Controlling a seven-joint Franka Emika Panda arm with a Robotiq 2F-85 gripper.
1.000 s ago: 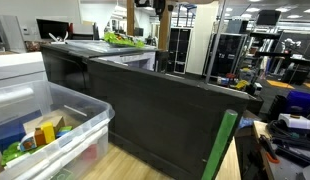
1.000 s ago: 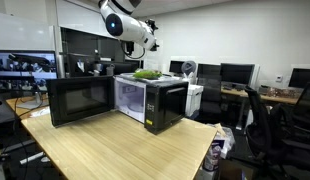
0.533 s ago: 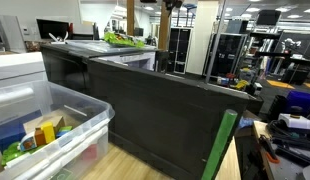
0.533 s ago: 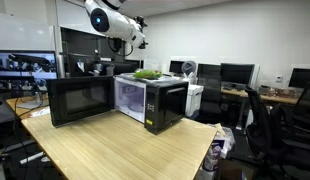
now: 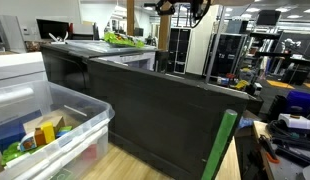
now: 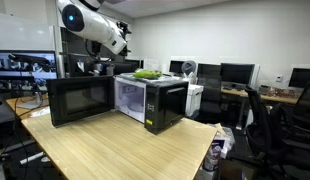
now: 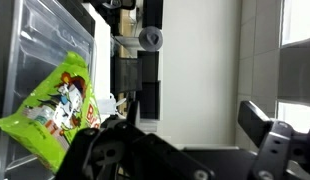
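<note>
An office lab: desks (image 6: 282, 97) with monitors (image 6: 236, 72) and swivel chairs (image 6: 258, 122).

The snack bag (image 7: 50, 112) is glossy plastic, the table (image 6: 125, 150) smooth wood.

The wrist view's lower edge cuts off the gripper (image 7: 188, 138); print on the green bag (image 7: 53, 108) to its left is unreadable.

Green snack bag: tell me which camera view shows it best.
The wrist view: the green snack bag fills its left side, close enough to see the printed picture. In both exterior views it is only a small, distant green patch on top of the microwave.
</note>
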